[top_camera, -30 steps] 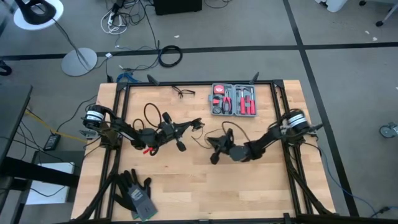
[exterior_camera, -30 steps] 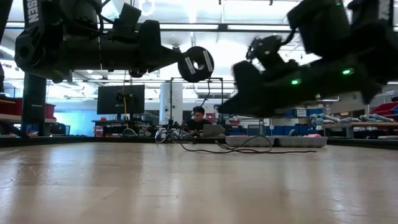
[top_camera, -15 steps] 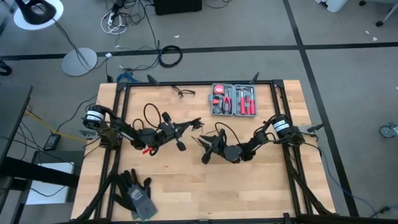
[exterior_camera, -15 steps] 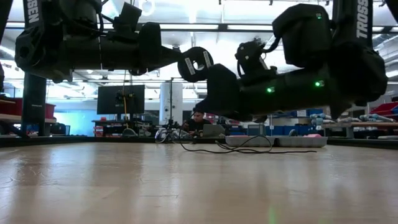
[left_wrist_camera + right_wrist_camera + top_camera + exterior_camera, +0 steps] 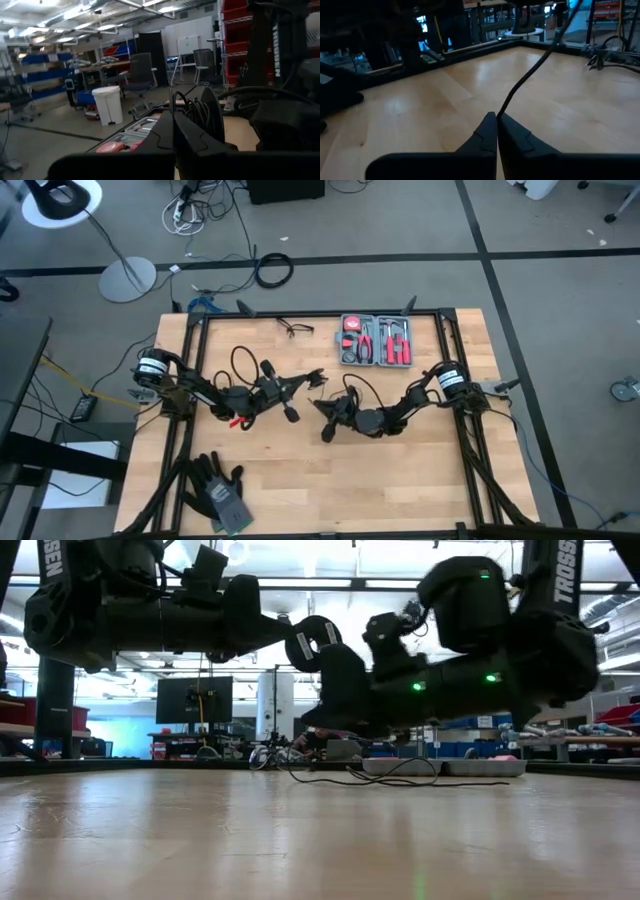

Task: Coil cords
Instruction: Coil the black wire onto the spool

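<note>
High view, centre of the frame: the left gripper [image 5: 318, 377] is clamped on the partly wound thin black cord [image 5: 197, 107] while the right gripper [image 5: 496, 120], pinched on its loose strand above the wooden tabletop [image 5: 400, 480], has winding left.

The high camera looked straight down on the whole table [image 5: 300, 470]. The low one sat at tabletop height, facing twelve o'clock. Both shared the two arms; wrist cameras looked close past their fingers.

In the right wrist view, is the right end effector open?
No: the right end effector has its two fingers pressed together, pinching the thin black cord that rises from between their tips.
</note>
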Controlling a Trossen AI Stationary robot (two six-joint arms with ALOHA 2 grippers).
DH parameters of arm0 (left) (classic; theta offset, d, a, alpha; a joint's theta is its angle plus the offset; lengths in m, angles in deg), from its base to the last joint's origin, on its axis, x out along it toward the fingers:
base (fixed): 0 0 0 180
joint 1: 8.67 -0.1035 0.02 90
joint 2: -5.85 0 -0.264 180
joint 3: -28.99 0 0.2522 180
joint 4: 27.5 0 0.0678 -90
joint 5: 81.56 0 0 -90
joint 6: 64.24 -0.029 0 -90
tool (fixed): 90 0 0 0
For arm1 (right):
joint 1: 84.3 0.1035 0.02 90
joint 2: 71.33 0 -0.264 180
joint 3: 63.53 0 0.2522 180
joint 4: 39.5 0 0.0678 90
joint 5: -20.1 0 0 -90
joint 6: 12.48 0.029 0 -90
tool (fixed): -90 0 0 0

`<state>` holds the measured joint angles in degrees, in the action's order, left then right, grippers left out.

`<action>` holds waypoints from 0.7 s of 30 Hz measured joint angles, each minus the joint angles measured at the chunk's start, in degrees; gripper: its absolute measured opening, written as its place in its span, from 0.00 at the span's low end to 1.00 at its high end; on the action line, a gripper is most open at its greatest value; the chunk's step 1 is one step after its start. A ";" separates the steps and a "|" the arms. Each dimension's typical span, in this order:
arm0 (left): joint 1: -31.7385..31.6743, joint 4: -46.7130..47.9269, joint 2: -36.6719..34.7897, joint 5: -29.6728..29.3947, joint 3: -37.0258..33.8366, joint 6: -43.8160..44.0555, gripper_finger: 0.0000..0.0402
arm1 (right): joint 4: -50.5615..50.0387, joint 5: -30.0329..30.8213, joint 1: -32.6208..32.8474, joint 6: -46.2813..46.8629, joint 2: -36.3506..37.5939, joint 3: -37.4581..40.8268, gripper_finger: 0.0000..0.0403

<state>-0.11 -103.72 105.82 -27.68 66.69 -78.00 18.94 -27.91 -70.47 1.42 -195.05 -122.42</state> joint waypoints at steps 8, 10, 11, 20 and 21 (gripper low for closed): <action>0.02 11.34 0.02 -2.47 3.89 2.08 0.00 | -16.40 -10.54 -3.56 -0.46 0.00 -9.17 0.00; 0.00 14.15 0.02 -3.85 4.24 2.08 0.00 | -16.83 -11.42 -3.70 -2.38 0.00 -10.18 0.00; 0.00 15.43 0.02 -4.31 4.32 2.08 0.00 | -16.72 -11.58 -3.69 -3.46 0.00 -10.50 0.00; 0.11 24.76 0.02 -4.40 4.36 2.10 0.00 | -17.27 -11.81 -3.64 -7.08 1.51 -10.70 0.00; 0.13 25.68 0.02 -4.24 4.36 2.10 0.00 | -17.82 -11.80 -3.64 -7.26 1.81 -10.70 0.00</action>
<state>0.02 -78.04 105.84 -31.92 71.04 -75.90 1.12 -39.71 -74.10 -5.84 -193.24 -133.12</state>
